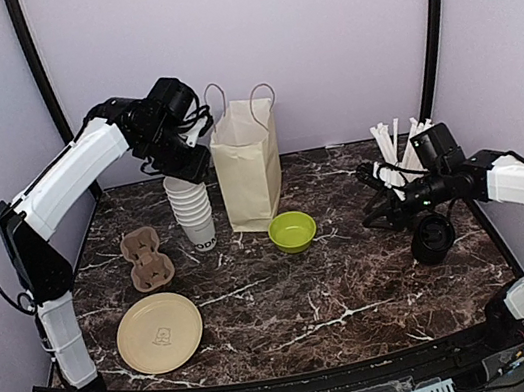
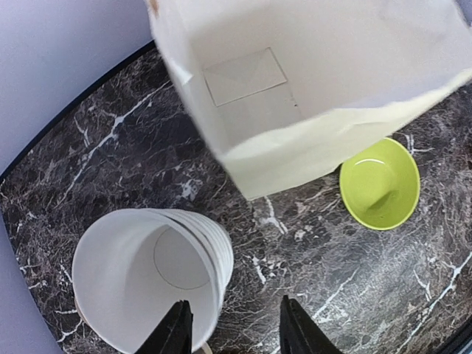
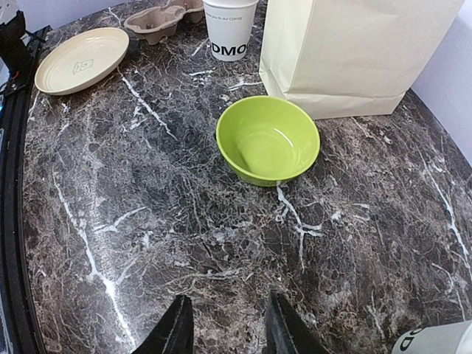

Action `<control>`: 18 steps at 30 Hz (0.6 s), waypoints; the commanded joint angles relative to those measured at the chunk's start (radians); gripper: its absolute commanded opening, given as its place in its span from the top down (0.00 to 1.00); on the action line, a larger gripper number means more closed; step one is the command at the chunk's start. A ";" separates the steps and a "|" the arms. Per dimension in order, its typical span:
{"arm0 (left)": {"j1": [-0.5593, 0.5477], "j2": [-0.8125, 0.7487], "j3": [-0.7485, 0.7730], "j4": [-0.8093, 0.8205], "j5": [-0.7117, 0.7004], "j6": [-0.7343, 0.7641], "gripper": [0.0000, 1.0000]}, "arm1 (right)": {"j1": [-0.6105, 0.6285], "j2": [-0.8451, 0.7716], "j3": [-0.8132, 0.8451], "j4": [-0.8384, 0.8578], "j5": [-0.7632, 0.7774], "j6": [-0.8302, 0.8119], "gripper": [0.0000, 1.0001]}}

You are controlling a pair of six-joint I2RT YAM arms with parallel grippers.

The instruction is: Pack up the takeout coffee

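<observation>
A: At the right edge of the worktop [image 1: 360, 290], the right fingers [image 3: 177, 328]?
B: Parted, empty, held low. A stack of black lids stands just beside them; no cup is lidded or bagged yet.
A: Left fingers [image 2: 175, 332]?
B: Parted, empty, over the cup stack [image 1: 190, 203] beside the paper bag [image 1: 250, 173]; likely there to take a cup from the stack.
</observation>
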 commanded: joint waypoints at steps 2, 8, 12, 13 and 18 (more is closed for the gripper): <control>0.047 0.024 0.048 -0.018 0.025 -0.012 0.56 | 0.005 -0.015 -0.004 0.031 0.002 -0.010 0.69; 0.049 0.053 0.052 -0.020 0.025 -0.015 0.61 | 0.007 0.000 0.002 0.022 0.006 -0.021 0.73; 0.051 0.057 0.047 -0.024 0.017 -0.014 0.68 | 0.008 0.003 0.003 0.020 0.003 -0.026 0.74; 0.051 0.058 0.047 -0.024 0.017 -0.016 0.69 | 0.008 0.004 0.003 0.019 0.005 -0.026 0.75; 0.051 0.063 0.040 -0.031 0.014 -0.023 0.69 | 0.008 0.003 0.001 0.021 0.016 -0.027 0.76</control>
